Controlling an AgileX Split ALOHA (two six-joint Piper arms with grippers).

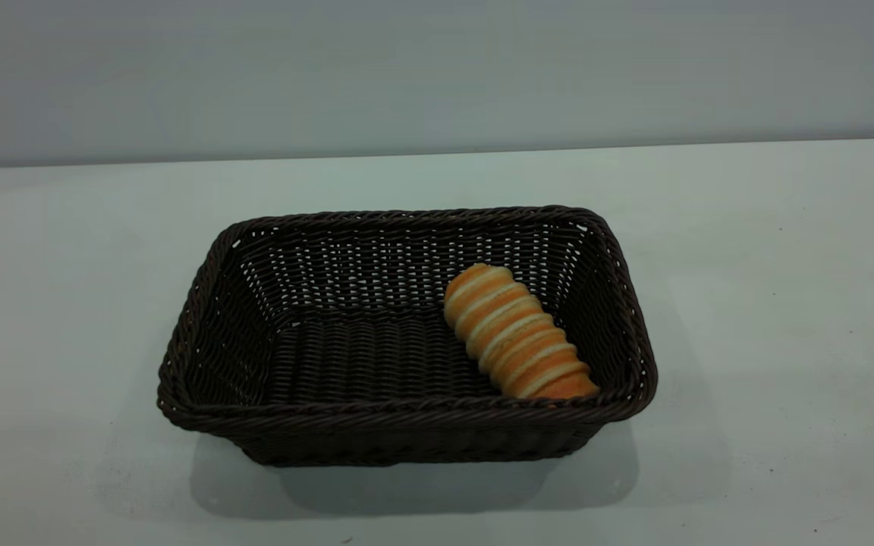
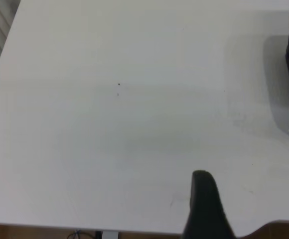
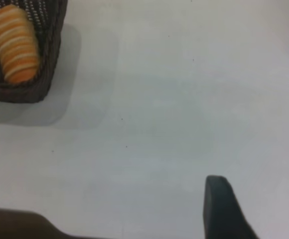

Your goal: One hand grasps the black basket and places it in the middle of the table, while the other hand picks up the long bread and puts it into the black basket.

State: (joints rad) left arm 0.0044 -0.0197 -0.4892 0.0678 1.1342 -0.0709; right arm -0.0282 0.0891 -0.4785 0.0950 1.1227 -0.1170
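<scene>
Long bread (image 1: 517, 332) inside black basket (image 1: 407, 415)

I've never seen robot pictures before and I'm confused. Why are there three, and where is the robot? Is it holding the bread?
All three pictures show one table at the same moment. The big picture comes from a camera looking over the table from the robot's own side, with the two arms both out of its sight here. The other two come from little cameras on the arms' wrists. The dark shape low in each is part of that arm's grabbing tool: the left tool and the right tool. Both hang over bare table, holding nothing. The long bread already lies inside the black basket, near its right end.
</scene>
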